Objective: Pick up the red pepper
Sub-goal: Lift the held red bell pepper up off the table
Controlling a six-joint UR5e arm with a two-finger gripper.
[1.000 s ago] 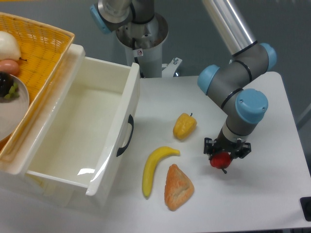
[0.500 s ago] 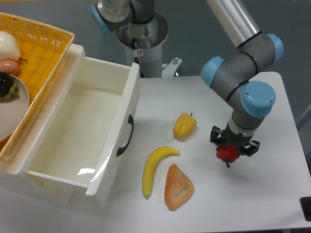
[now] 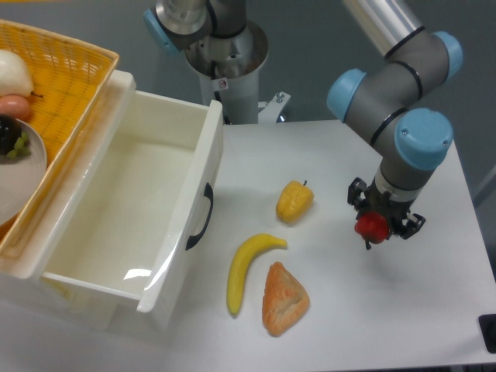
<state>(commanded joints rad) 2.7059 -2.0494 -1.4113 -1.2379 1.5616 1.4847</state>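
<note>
Right of the yellow pepper [image 3: 294, 201], your hand [image 3: 373, 226] grips the red pepper [image 3: 371, 225], now carried farther right and higher than a second ago, apparently off the table [image 3: 434, 294]: pickup essentially achieved.

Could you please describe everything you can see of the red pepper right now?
The red pepper is small, glossy and plastic-looking, with a short dark stem pointing down and slightly left. It sits between the fingers of the pincer, which is shut on it from above and hides its upper part. It is right of the yellow pepper, over the white table; it does not touch the table.
</note>
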